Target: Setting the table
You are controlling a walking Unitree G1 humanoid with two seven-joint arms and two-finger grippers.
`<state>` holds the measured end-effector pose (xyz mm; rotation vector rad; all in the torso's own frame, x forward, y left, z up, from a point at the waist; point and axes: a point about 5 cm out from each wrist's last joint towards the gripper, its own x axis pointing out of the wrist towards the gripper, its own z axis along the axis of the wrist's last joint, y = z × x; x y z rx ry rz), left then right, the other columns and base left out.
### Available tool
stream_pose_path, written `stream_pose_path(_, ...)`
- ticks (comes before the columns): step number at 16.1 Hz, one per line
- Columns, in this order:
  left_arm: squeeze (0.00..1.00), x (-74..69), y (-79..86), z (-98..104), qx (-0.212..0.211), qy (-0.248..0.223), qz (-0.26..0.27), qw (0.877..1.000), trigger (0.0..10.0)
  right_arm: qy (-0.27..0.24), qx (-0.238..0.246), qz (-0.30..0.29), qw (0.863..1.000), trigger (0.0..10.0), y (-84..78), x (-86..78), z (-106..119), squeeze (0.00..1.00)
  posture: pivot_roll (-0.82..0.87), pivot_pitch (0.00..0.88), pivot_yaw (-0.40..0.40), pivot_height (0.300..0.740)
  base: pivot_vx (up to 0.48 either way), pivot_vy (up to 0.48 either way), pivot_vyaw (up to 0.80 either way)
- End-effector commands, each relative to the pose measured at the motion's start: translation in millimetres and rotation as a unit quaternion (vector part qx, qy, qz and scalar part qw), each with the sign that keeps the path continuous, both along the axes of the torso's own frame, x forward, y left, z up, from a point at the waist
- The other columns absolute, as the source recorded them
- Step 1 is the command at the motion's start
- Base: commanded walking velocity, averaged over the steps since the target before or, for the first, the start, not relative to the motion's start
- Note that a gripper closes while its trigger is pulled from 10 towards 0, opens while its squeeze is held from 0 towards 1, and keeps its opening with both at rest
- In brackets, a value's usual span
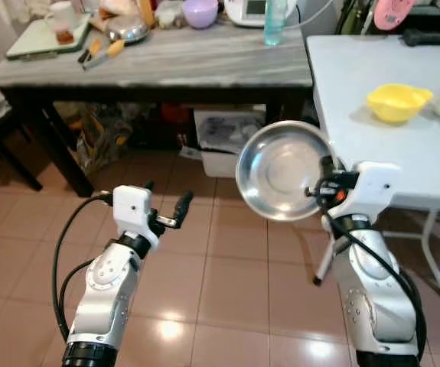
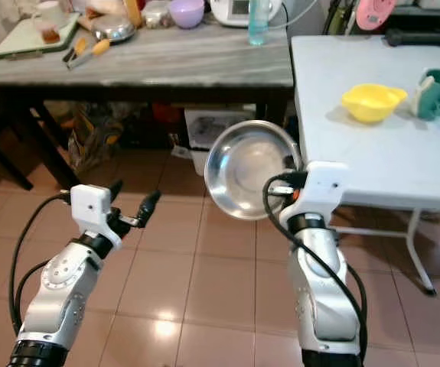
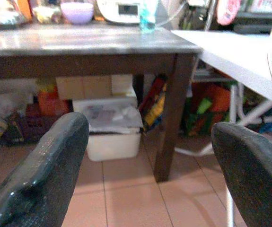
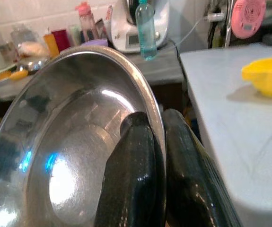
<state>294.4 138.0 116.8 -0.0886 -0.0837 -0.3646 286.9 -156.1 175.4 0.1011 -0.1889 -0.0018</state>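
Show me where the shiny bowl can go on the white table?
The right gripper pinches the steel bowl by its rim, off the white table's near corner. The table's near part, in front of the yellow bowl, is bare, and so is its far left strip. The teal cup and yellow bowl crowd the right side.

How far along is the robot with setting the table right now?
Partly done, it seems: a yellow bowl and a teal mug already sit on the white table. In hand: the right gripper pinches the rim of a steel bowl, held tilted in the air beside the table edge. The left gripper is open and empty. Left: setting that bowl down on the table.
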Motion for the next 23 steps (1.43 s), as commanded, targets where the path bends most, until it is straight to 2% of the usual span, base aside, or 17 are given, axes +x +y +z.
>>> stream_pose_path(1,0.0,-0.8,-6.5,0.4,-0.001,-0.001,-0.011,1.0,10.0,-0.007,-0.007,-0.012,1.0,10.0,-7.4,-1.6,1.9,0.0,-0.05,0.099,0.065,0.74,0.394,0.0,0.0)
stream_pose_path(17,0.0,0.0,-9.9,-0.6,0.001,0.001,-0.016,1.0,10.0,-0.004,-0.012,-0.009,1.0,10.0,-4.9,1.6,-0.8,0.0,-0.05,0.096,0.065,0.74,0.414,0.0,0.0)
stream_pose_path(23,0.0,0.4,-7.3,-0.6,0.0,0.002,-0.011,1.0,10.0,-0.003,-0.008,-0.002,1.0,10.0,-2.7,3.2,-2.3,0.0,-0.04,0.092,0.063,0.74,0.367,0.304,0.0)
